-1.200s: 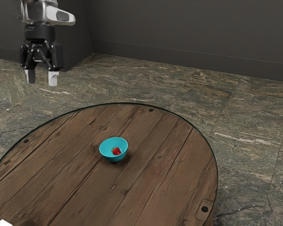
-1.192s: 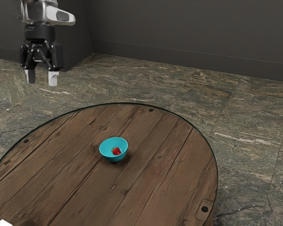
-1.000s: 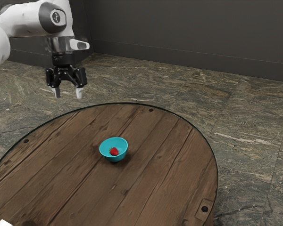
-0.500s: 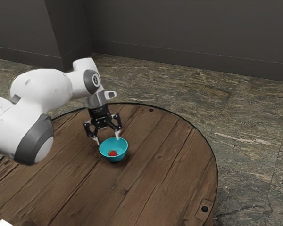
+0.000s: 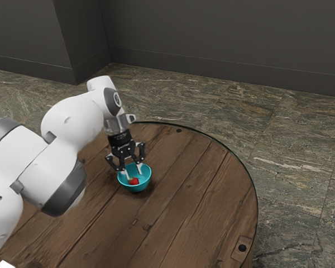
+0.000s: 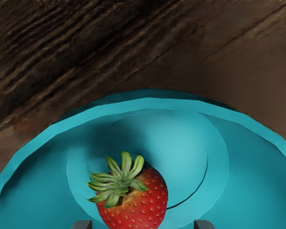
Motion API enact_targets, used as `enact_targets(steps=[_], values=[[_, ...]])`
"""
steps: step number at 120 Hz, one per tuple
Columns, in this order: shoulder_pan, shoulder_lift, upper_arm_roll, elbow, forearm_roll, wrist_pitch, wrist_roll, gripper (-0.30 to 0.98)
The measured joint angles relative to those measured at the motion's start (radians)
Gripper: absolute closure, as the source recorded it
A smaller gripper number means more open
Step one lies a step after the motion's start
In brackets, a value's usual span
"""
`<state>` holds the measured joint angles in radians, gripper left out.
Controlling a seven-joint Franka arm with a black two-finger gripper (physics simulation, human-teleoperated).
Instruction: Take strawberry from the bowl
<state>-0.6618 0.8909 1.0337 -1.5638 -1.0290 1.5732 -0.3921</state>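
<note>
My gripper (image 5: 134, 174) is over the teal bowl (image 5: 138, 188), its two fingertips reaching down inside the rim and standing apart. The red strawberry (image 5: 134, 181) lies in the bottom of the bowl, just below the fingertips. From the wrist view, the strawberry (image 6: 136, 205) has its green leaves uppermost in the picture and rests inside the bowl (image 6: 250, 167). The gripper (image 6: 143, 224) shows dark fingertips on either side of the berry, with a visible gap on at least one side.
A round wooden table (image 5: 195, 195) with a dark edge carries the bowl. A small white object (image 5: 4, 264) is at the exterior view's lower left corner. Stone floor (image 5: 290, 167) surrounds the table, with dark walls beyond.
From the exterior view's upper left, my gripper has come across and down into the bowl. Its fingers stand closer together than half a second ago. The strawberry has shifted slightly within the bowl.
</note>
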Motion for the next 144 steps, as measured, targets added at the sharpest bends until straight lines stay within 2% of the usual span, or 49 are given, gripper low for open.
enact_targets(steps=[52, 88, 96, 112, 127, 144], values=[[0.047, 0.045, -0.038, 0.040, -0.030, -0.022, -0.057, 0.48], [0.042, 0.040, -0.034, 0.043, -0.022, -0.026, -0.050, 0.58], [0.041, 0.013, -0.032, 0.043, -0.003, -0.026, -0.048, 0.60], [0.027, -0.108, -0.031, 0.039, 0.087, -0.026, -0.046, 0.63], [-0.082, -0.190, -0.030, 0.026, 0.160, -0.025, -0.055, 0.64], [-0.192, -0.186, -0.037, 0.029, 0.183, -0.025, -0.068, 0.64]])
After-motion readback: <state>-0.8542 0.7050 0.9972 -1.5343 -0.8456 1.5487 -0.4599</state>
